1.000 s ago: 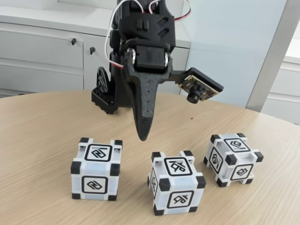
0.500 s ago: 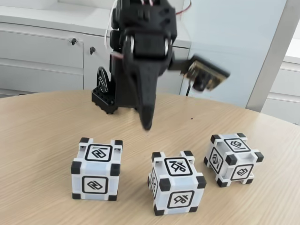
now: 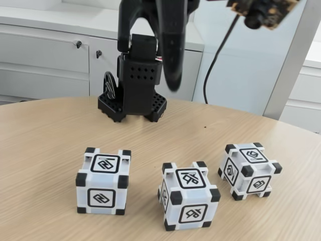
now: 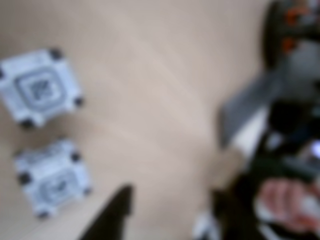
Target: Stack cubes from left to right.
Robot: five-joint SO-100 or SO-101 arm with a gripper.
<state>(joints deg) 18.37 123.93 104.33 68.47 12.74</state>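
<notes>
three cubes sit on the wooden table in the fixed view, none stacked: the left cube, the middle cube nearest the table's front edge, and the right cube turned at an angle. bare wood separates each from its neighbour, and a wide open strip lies between the row and the arm's black base near the far edge. each face carries a black-framed angular symbol (no readable letters). the claw hangs high above the table, over the strip behind the cubes, motion-blurred; i cannot tell whether its fingers are apart or together. the blurred wrist view catches two cubes at its left edge.
</notes>
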